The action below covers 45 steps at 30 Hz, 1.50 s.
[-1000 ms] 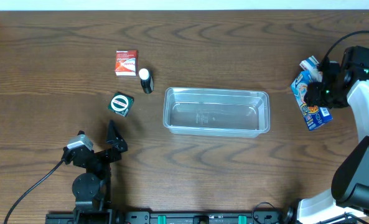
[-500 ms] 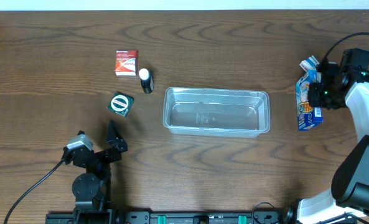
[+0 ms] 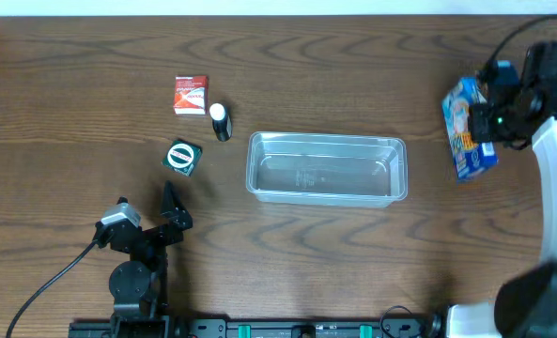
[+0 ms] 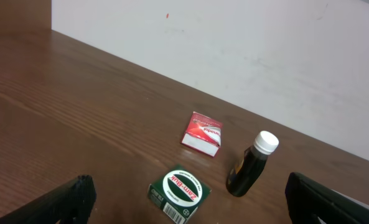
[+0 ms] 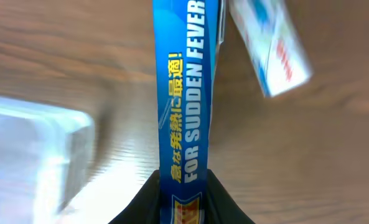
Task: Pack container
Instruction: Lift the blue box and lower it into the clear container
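Got the flat blue printed packet (image 3: 466, 127) pinched tight by its edge in the right gripper (image 3: 496, 115) jaws over at the far right, looks lifted off the brown wood counter (image 3: 372, 272), prob to carry it over to the clear shallow rectangular plastic container (image 3: 325, 197), sitting empty mid-counter w/ plenty of room. Seeing the left gripper (image 3: 148, 208) low at front-left, jaws wide open & holding nothing, facing the small red-white box (image 3: 191, 95), dark white-capped bottle (image 3: 221, 122) & green square box (image 3: 182, 157), so likely lined up for those.
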Available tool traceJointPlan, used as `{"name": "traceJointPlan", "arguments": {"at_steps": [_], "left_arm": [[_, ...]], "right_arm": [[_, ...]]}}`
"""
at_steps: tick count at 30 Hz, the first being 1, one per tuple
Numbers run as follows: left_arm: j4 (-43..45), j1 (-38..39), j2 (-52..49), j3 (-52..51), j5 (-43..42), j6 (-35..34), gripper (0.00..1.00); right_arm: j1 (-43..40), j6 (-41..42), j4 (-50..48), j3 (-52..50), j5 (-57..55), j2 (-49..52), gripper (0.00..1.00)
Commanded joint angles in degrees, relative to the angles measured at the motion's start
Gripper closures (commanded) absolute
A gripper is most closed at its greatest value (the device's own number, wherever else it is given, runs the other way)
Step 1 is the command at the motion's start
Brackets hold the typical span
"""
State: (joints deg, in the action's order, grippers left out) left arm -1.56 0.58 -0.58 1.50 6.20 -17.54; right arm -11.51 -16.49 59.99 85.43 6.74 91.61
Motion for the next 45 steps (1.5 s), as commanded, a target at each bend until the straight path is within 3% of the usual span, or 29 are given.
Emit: {"name": "traceJointPlan", "arguments": {"at_steps": [1, 4, 8, 18, 45], "left_arm": [[-2.1, -0.2, 0.3, -1.3, 0.7, 1.0, 0.02], [-2.1, -0.2, 0.3, -1.3, 0.7, 1.0, 0.02], [-2.1, -0.2, 0.3, -1.3, 0.7, 1.0, 0.02], [-2.1, -0.2, 0.3, -1.3, 0.7, 1.0, 0.02], [-2.1, -0.2, 0.3, -1.3, 0.7, 1.0, 0.02]], "right_arm": [[4.9, -6.3, 2.2, 5.0, 1.2, -5.2, 0.81], [9.7, -10.5, 3.7, 7.0, 1.2, -8.2, 0.82], [17.0, -14.5, 4.3, 7.1, 1.2, -11.3, 0.91], [29.2, -19.7, 8.9, 6.5, 1.2, -11.0, 0.9], [31.3, -32.8, 5.0, 1.3, 14.7, 1.0, 0.76]]}}
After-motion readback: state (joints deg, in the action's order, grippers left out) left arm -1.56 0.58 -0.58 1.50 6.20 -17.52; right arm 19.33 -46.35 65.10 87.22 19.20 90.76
